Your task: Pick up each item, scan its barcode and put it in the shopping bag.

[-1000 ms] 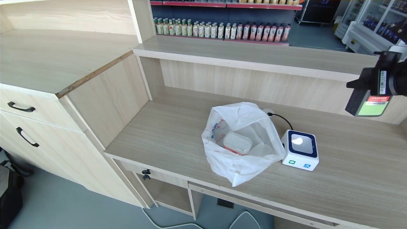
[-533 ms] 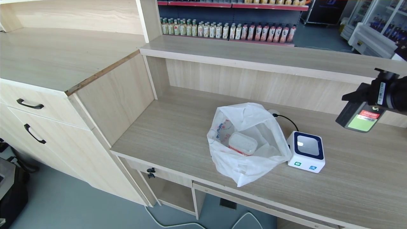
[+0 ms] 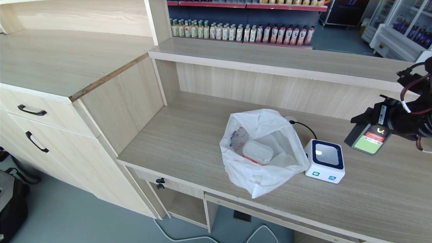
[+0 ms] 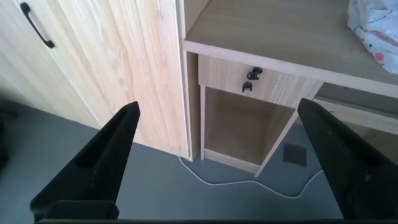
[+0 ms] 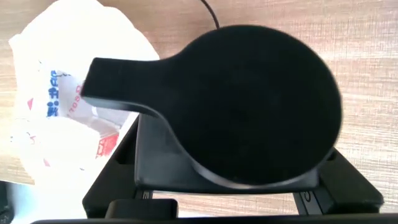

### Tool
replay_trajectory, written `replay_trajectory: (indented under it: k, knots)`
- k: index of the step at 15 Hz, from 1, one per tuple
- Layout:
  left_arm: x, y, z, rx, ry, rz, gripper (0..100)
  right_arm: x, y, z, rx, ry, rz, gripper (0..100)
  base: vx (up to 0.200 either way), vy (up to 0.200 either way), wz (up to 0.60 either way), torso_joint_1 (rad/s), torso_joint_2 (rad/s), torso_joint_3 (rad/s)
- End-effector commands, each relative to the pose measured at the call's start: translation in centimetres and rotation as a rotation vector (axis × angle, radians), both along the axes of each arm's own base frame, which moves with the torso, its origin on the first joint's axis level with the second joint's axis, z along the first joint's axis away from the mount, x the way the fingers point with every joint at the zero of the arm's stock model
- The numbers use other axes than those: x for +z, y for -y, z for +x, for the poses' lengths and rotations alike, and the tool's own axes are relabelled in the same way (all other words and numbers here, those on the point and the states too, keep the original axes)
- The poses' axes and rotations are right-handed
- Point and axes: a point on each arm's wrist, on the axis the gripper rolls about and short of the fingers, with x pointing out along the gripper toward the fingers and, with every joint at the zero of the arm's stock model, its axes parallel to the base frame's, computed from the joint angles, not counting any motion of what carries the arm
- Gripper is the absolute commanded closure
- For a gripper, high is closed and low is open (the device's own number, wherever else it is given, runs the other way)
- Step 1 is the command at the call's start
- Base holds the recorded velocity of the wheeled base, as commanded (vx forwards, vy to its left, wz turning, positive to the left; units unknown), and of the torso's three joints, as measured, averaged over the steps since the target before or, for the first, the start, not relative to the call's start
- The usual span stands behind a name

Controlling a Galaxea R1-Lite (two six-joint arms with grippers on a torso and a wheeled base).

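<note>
While right gripper (image 3: 371,126) clamps one box (image 3: 368,143), left gripper (image 4: 217,155) gapes empty (one tub (image 3: 257,152) bagged).

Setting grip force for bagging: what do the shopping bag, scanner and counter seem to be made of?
Shopping bag: thin translucent white plastic film, crinkled, a tub showing through.
Scanner: smooth white hard plastic shell, dark glossy window, perhaps glass.
Counter: matte wood-grain board, probably laminate.
</note>
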Motion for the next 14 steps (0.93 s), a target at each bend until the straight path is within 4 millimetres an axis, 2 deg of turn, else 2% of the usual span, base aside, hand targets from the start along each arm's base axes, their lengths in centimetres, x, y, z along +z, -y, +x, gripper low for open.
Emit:
replay_trajectory:
  k: [1, 14]
  knots:
    - [0.0, 0.0, 0.0, 0.001, 0.0, 0.001, 0, -1.9, 0.1, 1.1, -0.022, -0.072, 0.031, 100, 0.0, 0.0, 0.0, 0.0, 0.0, 0.0]
    - [0.0, 0.0, 0.0, 0.001, 0.0, -0.001, 0, -5.0, 0.2, 2.2, -0.214, -0.217, 0.147, 100, 0.0, 0.0, 0.0, 0.0, 0.0, 0.0]
